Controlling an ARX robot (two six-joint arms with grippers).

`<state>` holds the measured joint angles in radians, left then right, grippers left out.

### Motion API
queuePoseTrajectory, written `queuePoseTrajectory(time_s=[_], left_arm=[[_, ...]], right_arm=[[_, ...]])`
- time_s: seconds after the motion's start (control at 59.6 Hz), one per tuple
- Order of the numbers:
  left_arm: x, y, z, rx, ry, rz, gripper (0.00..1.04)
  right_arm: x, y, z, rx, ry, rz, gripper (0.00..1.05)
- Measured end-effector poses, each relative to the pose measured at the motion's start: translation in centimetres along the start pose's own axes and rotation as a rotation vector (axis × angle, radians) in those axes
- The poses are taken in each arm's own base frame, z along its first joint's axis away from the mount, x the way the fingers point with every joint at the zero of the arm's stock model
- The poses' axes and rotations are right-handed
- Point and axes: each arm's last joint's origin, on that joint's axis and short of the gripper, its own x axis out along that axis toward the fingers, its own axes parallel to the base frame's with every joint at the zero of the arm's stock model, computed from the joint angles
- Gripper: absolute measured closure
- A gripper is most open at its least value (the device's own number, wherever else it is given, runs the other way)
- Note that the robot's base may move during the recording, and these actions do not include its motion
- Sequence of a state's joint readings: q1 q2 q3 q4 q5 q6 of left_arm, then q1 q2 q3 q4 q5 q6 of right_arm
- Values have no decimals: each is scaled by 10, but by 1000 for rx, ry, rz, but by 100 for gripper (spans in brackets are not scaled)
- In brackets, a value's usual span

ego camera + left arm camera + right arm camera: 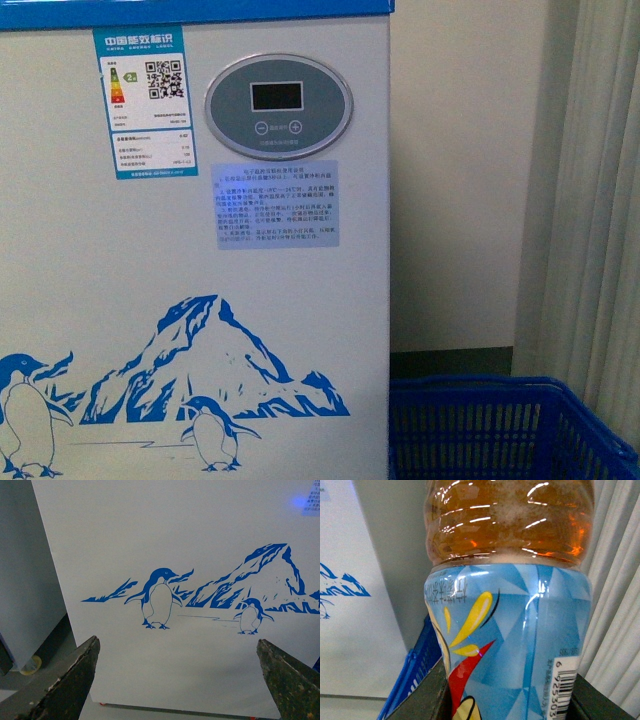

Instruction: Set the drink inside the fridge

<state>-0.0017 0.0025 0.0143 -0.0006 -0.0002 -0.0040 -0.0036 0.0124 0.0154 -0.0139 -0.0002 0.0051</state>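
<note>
Step in hand, as I judge it: transport of the drink [510,645] toward the fridge [300,350], nothing deposited yet. The right gripper [510,700] is clamped on the lower body of the bottle, a dark finger on either side of the label. The bottle hangs off the right end of the cooler, above the blue slotted basket [500,430] and near the pale curtain [590,200]; it does not show in the front view. The liquid reads amber-red, with bright reflections on the bottle. The left gripper [177,680] is spread wide and holds nothing, facing the penguin-and-mountain print [158,599] low on the cooler front. Only the blue top rim [200,8] shows at the upper edge of the front view; the lid is out of sight, so I cannot tell whether it is open. The next move probably calls for lifting the bottle above that rim, with the free left arm available to slide the lid if it is closed. Writing: the energy label [147,102] is headed "中国能效标识", with a QR code and a green arrow that seems to read 2. The oval grey display [279,107] is blank. The notice sheet [275,204] below it carries Chinese text too small to read. The bottle label is pale blue with yellow and red shapes; its characters are illegible, and the barcode digits start 6 9253.
</note>
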Motion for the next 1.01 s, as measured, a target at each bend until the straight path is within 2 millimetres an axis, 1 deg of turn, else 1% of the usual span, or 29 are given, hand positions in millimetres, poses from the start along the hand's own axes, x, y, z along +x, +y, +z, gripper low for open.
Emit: queuePoseTrajectory(time_s=[1.006], left_arm=[[0, 0, 0, 0, 0, 0, 8]], right_arm=[[0, 0, 0, 0, 0, 0, 66]])
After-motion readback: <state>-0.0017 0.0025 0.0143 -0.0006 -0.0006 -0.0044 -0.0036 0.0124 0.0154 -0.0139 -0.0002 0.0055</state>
